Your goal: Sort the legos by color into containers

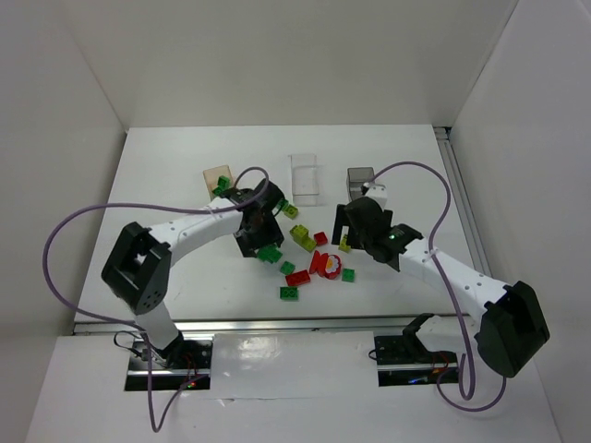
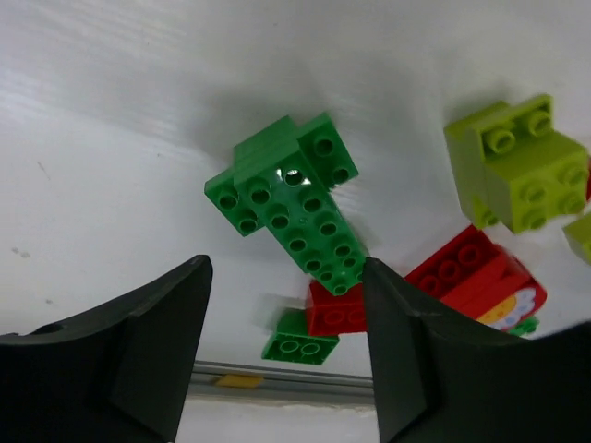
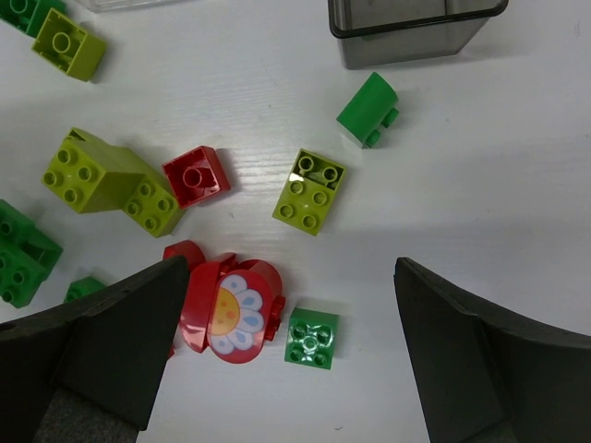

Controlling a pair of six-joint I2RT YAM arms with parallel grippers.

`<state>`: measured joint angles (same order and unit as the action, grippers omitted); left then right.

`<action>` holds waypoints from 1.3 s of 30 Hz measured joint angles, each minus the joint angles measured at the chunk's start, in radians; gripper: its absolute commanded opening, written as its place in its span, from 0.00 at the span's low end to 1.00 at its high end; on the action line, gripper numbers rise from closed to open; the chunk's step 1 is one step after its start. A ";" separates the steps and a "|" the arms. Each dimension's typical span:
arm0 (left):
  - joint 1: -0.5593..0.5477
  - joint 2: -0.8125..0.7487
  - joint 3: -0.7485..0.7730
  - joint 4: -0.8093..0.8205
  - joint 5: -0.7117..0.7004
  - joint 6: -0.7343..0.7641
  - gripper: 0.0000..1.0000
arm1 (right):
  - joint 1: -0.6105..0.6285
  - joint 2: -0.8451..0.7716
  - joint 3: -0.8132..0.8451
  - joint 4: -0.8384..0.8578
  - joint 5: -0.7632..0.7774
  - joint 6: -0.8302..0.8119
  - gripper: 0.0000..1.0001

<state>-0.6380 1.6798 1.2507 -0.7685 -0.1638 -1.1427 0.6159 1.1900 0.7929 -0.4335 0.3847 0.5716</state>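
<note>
Left fingers (image 2: pixel 129 360) and right fingers (image 3: pixel 92 360) both spread, empty, above scattered legos (image 1: pixel 302 236); three containers (image 1: pixel 305 160) behind.

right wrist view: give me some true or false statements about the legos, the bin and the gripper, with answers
1. A dark green piece lies beside the dark grey bin, outside it. True.
2. The round red flower piece sits inside the clear bin. False: it lies on the table, next to a dark green brick.
3. The right gripper is clamped on a brick. False: its jaws stand open with nothing between them.
4. A yellow-green brick lies studs up on the table, apart from the small red brick. True.
</note>
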 measured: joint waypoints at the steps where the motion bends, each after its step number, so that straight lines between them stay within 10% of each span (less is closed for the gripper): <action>1: -0.003 0.024 0.013 -0.019 0.002 -0.028 0.80 | 0.002 0.000 0.000 0.000 0.000 -0.003 0.99; 5: -0.014 0.130 0.098 -0.076 -0.010 -0.120 0.99 | 0.006 0.000 0.000 -0.001 0.001 -0.012 0.99; 27: -0.019 0.259 0.132 -0.068 -0.048 -0.198 1.00 | 0.006 0.006 0.000 -0.001 0.000 -0.031 0.99; 39: -0.019 0.282 0.175 -0.065 -0.049 -0.200 0.55 | 0.006 0.020 -0.006 0.000 -0.004 -0.042 0.99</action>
<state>-0.6571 1.9621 1.4258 -0.8333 -0.2131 -1.3422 0.6220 1.2102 0.7868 -0.4339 0.3809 0.5293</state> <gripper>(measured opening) 0.722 0.994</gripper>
